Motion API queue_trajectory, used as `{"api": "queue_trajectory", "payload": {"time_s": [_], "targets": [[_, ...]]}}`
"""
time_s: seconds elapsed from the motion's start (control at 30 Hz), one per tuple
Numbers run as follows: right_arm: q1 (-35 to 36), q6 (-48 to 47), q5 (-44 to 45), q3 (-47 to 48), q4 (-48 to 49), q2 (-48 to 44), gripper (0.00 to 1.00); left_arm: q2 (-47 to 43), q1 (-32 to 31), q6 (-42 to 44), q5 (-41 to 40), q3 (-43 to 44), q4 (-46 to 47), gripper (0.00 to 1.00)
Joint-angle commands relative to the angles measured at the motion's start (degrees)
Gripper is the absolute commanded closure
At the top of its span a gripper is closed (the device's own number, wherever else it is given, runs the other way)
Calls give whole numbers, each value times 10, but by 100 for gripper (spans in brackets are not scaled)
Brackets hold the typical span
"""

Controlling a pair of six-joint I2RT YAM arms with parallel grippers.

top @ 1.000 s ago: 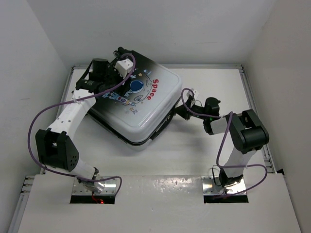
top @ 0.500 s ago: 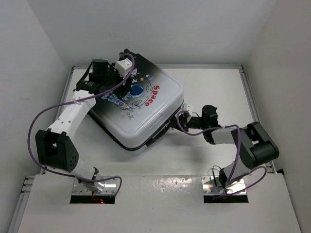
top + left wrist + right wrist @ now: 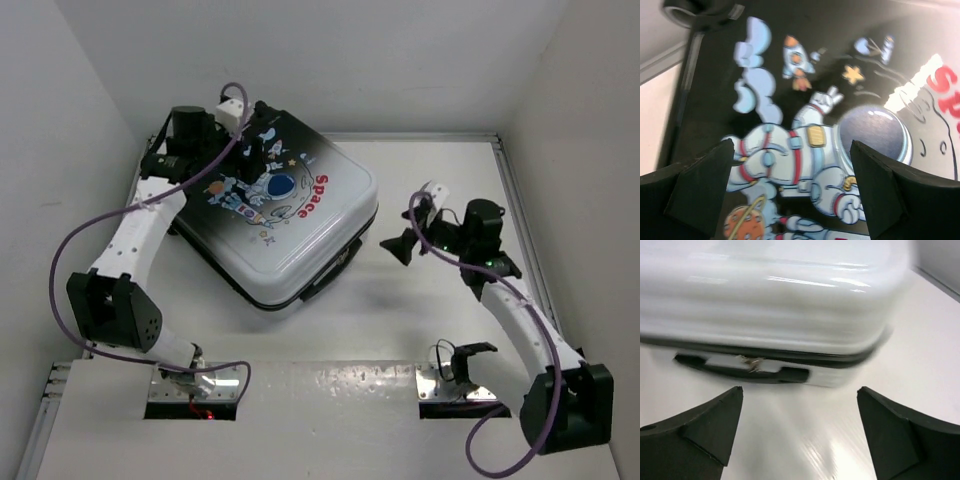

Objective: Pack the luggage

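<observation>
- Now our right gripper (image 3: 797,435) stands wide open and empty. It is drawn back from the handle side of the luggage (image 3: 300,240), where it was pinched shut a second ago.
- Our left gripper (image 3: 792,185) has spread fully too, holding nothing, above the astronaut print (image 3: 825,150).
- The luggage lies lid up on the table (image 3: 440,180), far left. With both grippers released, we judge the closing step finished.

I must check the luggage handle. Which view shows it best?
The right wrist view: the handle faces the camera. The top external view shows it edge-on; the left wrist only the printed top of the luggage.
</observation>
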Motion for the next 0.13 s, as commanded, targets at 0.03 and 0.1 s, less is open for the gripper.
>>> {"api": "queue_trajectory", "payload": {"time_s": [0.03, 0.1], "targets": [[-70, 112, 118, 73, -123, -27, 3, 11, 45, -65, 46, 43, -2, 0], [-117, 135, 144, 100, -127, -25, 1, 18, 64, -65, 55, 58, -2, 0]]}}
